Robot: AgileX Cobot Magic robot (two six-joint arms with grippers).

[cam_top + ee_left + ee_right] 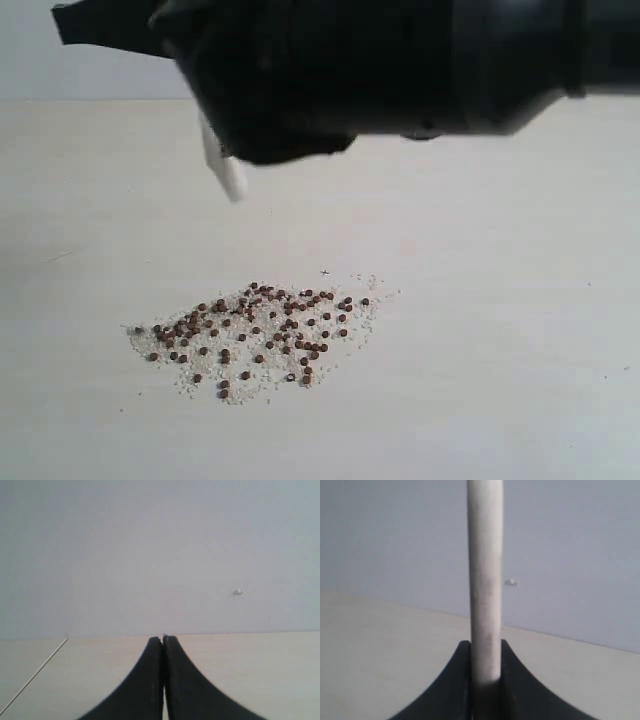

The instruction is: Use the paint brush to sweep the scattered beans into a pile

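The beans [255, 335], small reddish-brown and mixed with whitish grains, lie spread in a loose wide patch on the pale table [500, 300]; no compact pile shows. My right gripper [485, 647] is shut on the paint brush [485, 580], seen edge-on as a pale shaft rising between the fingers. In the exterior view the right arm [330, 70] fills the top as a black blur, and a whitish part of the brush [224, 172] hangs below it, above and behind the beans, clear of them. My left gripper [163, 639] is shut on nothing, over bare table.
A plain grey wall [150, 555] stands behind the table, with a small white speck [238, 591] on it. A thin seam line [35, 675] crosses the tabletop beside the left gripper. A few stray grains [372, 282] lie at the patch's far right edge.
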